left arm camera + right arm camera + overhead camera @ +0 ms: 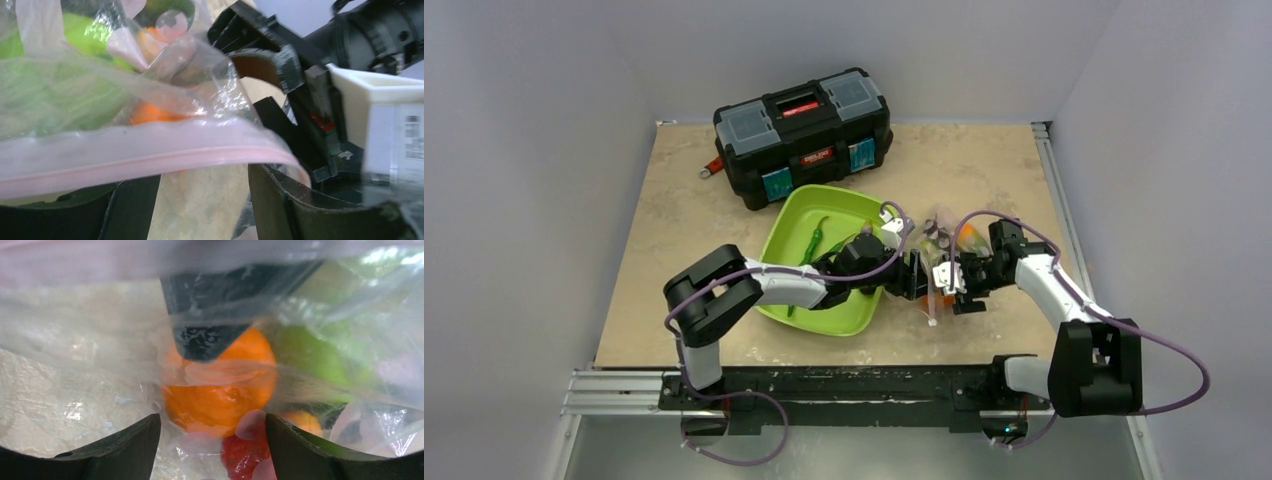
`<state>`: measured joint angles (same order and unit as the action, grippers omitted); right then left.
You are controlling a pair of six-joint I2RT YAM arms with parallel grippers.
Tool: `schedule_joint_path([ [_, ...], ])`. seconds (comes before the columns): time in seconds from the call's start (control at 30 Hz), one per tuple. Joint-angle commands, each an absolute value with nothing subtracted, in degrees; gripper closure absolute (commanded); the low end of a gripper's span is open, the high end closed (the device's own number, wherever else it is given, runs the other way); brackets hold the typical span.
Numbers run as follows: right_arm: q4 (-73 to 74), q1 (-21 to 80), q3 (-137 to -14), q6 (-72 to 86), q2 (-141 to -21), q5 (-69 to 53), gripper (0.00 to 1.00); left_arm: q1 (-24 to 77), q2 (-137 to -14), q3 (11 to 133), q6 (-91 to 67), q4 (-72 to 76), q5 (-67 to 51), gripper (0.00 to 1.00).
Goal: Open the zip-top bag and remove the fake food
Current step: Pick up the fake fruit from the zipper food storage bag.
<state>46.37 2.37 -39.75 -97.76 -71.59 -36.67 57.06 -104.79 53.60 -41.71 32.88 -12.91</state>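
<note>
The zip-top bag (944,240), clear with a pink zip strip (150,157), lies right of the green tray between my two grippers. Through its plastic I see fake food: an orange (220,390), a red strawberry (245,452) and a green lime (310,355). My left gripper (921,275) (202,175) stands open at the bag's mouth, the zip strip lying across its fingertips and bare table showing between them. My right gripper (950,280) (212,417) is open too, facing the bag, with plastic and the orange just beyond its fingers. A green chili pepper (816,238) lies in the tray.
The lime-green tray (796,215) sits under my left arm. A black toolbox (804,125) stands at the back, a red-handled tool (712,167) beside its left end. The right gripper's black and white body (320,100) is close in front of the left wrist.
</note>
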Motion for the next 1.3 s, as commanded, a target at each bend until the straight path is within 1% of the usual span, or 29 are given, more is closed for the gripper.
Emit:
schedule_joint_path([
  [0.0, 41.26, 2.64, -38.46, -98.22, -70.05, -35.59, 0.27, 56.78, -107.91, 54.24, -46.06, 28.74, -11.32, 0.36],
  [0.07, 40.58, 2.64, -37.86, -98.13, -69.86, -35.73, 0.31, 56.79, -108.37, 54.27, -47.03, 27.39, -10.35, 0.36],
  [0.3, 37.71, 2.68, -35.00, -97.55, -68.55, -35.37, 0.36, 56.80, -109.04, 55.84, -48.52, 22.57, -8.23, 0.37],
  [0.47, 37.73, 2.68, -34.93, -97.59, -68.20, -36.16, 0.40, 56.81, -110.21, 59.72, -49.19, 19.05, -8.27, 0.37],
  [0.7, 36.52, 3.41, -34.55, -96.45, -68.55, -37.33, 0.48, 56.86, -112.36, 64.58, -52.02, 9.49, -4.25, 0.36],
  [0.83, 36.19, 3.46, -34.47, -95.32, -68.79, -38.80, 0.53, 56.87, -113.48, 65.65, -53.22, 10.23, -5.58, 0.35],
  [0.93, 35.87, 3.65, -35.14, -92.99, -68.89, -39.71, 0.61, 56.87, -114.53, 66.36, -54.08, 12.66, -8.69, 0.36],
  [1.07, 36.49, 3.70, -36.04, -91.62, -69.00, -40.94, 0.67, 56.87, -115.16, 66.33, -55.94, 12.83, -9.76, 0.37],
  [1.27, 34.89, 4.30, -35.95, -88.83, -69.16, -39.95, 0.70, 57.10, -113.56, 66.11, -56.12, 7.95, -5.10, 0.37],
])
